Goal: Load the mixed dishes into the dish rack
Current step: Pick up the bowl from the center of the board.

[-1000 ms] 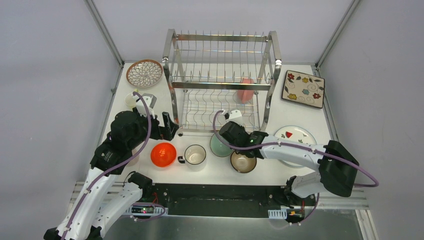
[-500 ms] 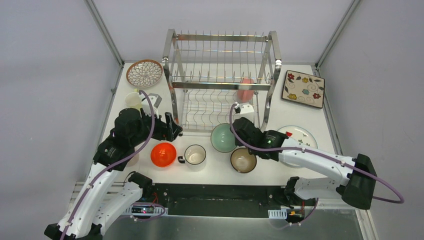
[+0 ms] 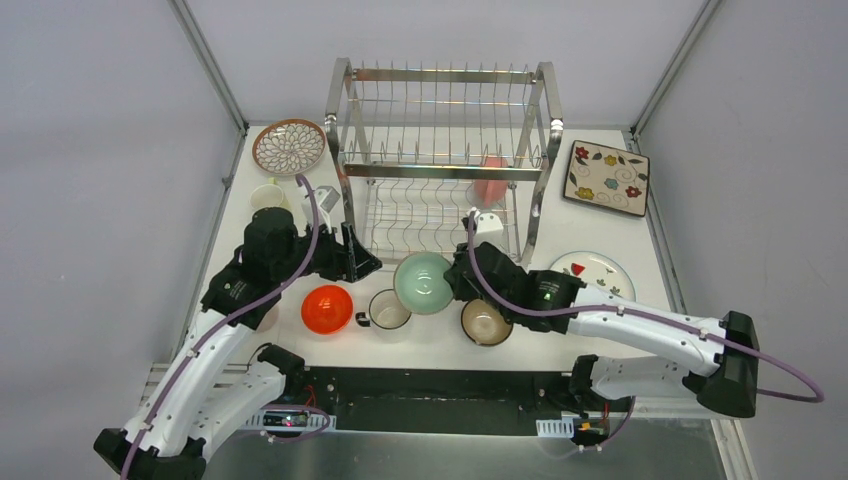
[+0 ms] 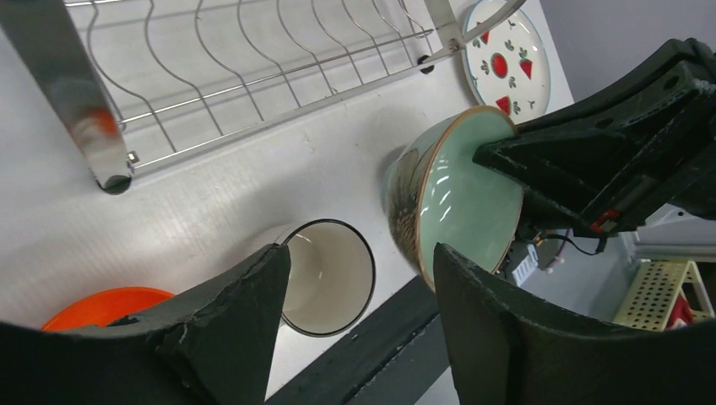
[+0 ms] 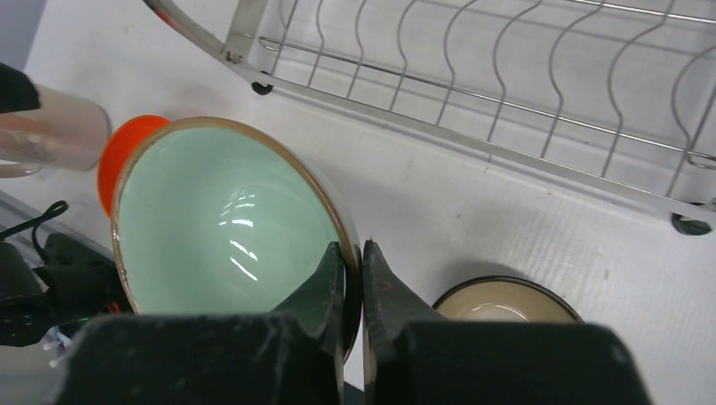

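Steel wire dish rack [image 3: 445, 160], two tiers, four upright posts, the largest item, stands at the far middle of the table; a pink cup [image 3: 490, 180] shows through its wires on the right, though which tier it sits on cannot be told. Mint bowl [image 3: 421, 283], brown-rimmed, is raised off the table just in front of the rack's lower tier. It is held with its hollow turned upward, near the white mug [image 3: 390, 310] and the brown bowl [image 3: 487, 322] but touching neither. Right gripper [image 5: 355, 278]: fingers pressed together on the bowl's rim, one inside, one outside. Left gripper [image 4: 361, 253]: jaws spread, holding nothing, beside the rack's front left post and aimed at the bowl. Step judged in hand: delivering the bowl to the rack, possibly by a pass to the left gripper. To do it well: a single rim pinch on glazed ware invites swinging, so travel should be slow. The bowl should clear the lower front rail and the post. In a pass, the left jaws should close on the free rim before the right lets go. Grey walls [image 3: 120, 200] and aluminium frame posts [image 3: 210, 70] enclose the cell. White table [image 3: 590, 230], smooth, matt. On it, well apart: square floral plate [image 3: 606, 178] far right, strawberry plate [image 3: 595, 265] near right, petal plate [image 3: 289, 146] far left, orange bowl [image 3: 326, 308] near left, pale cup [image 3: 266, 197] by the left arm.
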